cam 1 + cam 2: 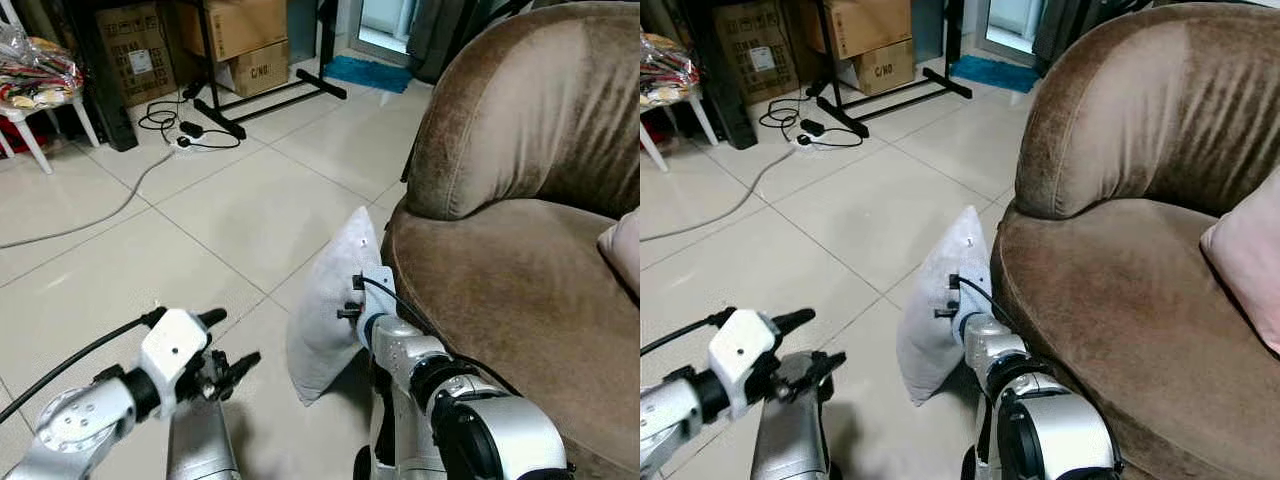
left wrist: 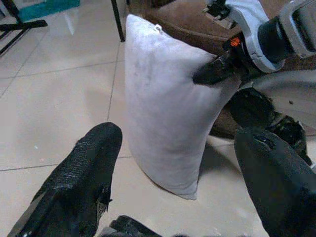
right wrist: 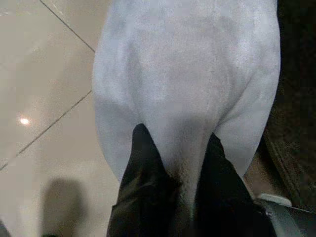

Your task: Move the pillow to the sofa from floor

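The right pincer (image 3: 180, 163) is burying its fingertips in the pillow (image 1: 330, 300), so the tips aren't showing from the head views. The sofa (image 1: 520, 250) is getting cut off at the right edge, same with a pink cushion (image 1: 1250, 265). Box labels (image 1: 140, 62) are too small to read.

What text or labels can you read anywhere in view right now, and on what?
"C/NO" on the small cardboard box on the floor beside the black stand.
White sticker label on the tall cardboard box at the back: printed, too small to read.
Large cardboard box on the stand: no legible print.
Pillow, held in the right gripper jaws: no text.
Sofa: no text.
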{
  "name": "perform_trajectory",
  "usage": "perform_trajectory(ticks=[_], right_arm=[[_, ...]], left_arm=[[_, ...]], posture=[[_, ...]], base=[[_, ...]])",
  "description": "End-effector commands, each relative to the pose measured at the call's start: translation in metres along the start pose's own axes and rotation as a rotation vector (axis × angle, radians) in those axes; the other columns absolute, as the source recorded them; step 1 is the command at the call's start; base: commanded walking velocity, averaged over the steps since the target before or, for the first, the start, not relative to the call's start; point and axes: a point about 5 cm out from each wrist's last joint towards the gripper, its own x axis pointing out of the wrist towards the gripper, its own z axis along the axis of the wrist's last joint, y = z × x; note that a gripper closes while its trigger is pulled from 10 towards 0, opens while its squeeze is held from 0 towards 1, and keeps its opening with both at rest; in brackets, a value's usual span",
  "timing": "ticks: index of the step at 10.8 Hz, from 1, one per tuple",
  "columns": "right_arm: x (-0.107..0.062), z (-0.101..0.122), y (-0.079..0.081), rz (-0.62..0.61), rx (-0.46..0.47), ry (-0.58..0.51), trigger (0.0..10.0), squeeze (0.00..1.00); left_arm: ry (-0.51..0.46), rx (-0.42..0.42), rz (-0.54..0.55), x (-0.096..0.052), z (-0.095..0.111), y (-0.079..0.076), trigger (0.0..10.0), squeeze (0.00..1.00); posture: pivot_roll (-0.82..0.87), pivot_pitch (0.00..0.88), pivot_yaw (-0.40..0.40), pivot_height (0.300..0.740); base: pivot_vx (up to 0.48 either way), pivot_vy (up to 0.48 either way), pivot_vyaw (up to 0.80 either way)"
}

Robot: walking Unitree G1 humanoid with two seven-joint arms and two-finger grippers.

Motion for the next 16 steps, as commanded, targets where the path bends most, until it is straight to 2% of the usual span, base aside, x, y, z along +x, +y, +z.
perform_trajectory(ticks=[1, 5, 6, 7, 8, 9, 10, 11, 12, 13, 14, 16], right_arm=[[0.0, 0.014, 0.004, 0.038, 0.026, -0.048, 0.0, 0.0], [-0.004, 0.035, -0.002, 0.15, 0.166, -0.22, 0.0, 0.0], [-0.006, 0.045, -0.005, 0.206, 0.307, -0.267, 0.0, 0.0], [-0.015, 0.064, -0.008, 0.248, 0.293, -0.418, 0.0, 0.0], [-0.03, 0.075, -0.013, 0.287, 0.275, -0.519, 0.0, 0.0], [-0.058, 0.087, -0.02, 0.286, 0.255, -0.621, 0.0, 0.0], [-0.085, 0.102, -0.03, 0.257, 0.279, -0.705, 0.0, 0.0], [-0.105, 0.108, -0.038, 0.217, 0.234, -0.755, 0.0, 0.0], [-0.115, 0.106, -0.038, 0.22, 0.206, -0.75, 10.0, 0.0], [-0.131, 0.101, -0.034, 0.25, 0.189, -0.761, 10.0, 0.0], [-0.135, 0.102, -0.033, 0.228, 0.218, -0.76, 10.0, 0.0], [-0.144, 0.118, -0.029, 0.207, 0.219, -0.803, 10.0, 0.0]], left_arm=[[-0.005, 0.007, 0.007, 0.005, 0.001, 0.0, 10.0, 0.0], [-0.027, 0.018, 0.131, 0.015, 0.0, 0.015, 10.0, 0.0], [-0.05, 0.017, 0.178, 0.015, 0.002, 0.02, 10.0, 0.0], [-0.087, 0.014, 0.243, 0.013, 0.005, 0.023, 10.0, 0.0], [-0.114, 0.029, 0.327, 0.01, 0.012, 0.027, 10.0, 0.0], [-0.148, 0.055, 0.378, 0.005, 0.022, 0.029, 10.0, 0.0], [-0.193, 0.043, 0.428, 0.003, 0.034, 0.032, 10.0, 0.0], [-0.232, 0.028, 0.484, 0.002, 0.044, 0.034, 10.0, 0.0], [-0.252, 0.029, 0.504, 0.003, 0.05, 0.033, 10.0, 0.0], [-0.258, 0.018, 0.551, 0.008, 0.055, 0.034, 10.0, 0.0], [-0.278, 0.022, 0.563, 0.01, 0.06, 0.036, 10.0, 0.0], [-0.323, 0.024, 0.585, 0.017, 0.073, 0.04, 10.0, 0.0]], posture=[[0.1, 0.0, -0.034, 0.429], [0.09, 0.0, -0.042, 0.429], [0.08, 0.0, -0.041, 0.429], [0.06, 0.0, -0.041, 0.429], [0.05, 0.0, -0.043, 0.429], [0.04, 0.0, -0.041, 0.429], [0.02, 0.0, -0.027, 0.429], [0.01, 0.0, -0.019, 0.429], [0.0, 0.0, -0.023, 0.429], [0.0, 0.0, -0.027, 0.429], [0.0, 0.0, -0.029, 0.439], [-0.01, 0.0, -0.027, 0.474]], base=[[0.0, 0.0, 0.0], [0.0, 0.0, 0.0], [0.0, 0.0, 0.0], [0.0, 0.0, 0.0], [0.0, 0.0, 0.0], [0.0, 0.0, 0.0], [0.0, 0.0, 0.0], [0.0, 0.0, 0.0], [0.0, 0.0, 0.0], [0.0, 0.0, 0.0], [0.0, 0.0, 0.0], [0.0, 0.0, 0.0]])
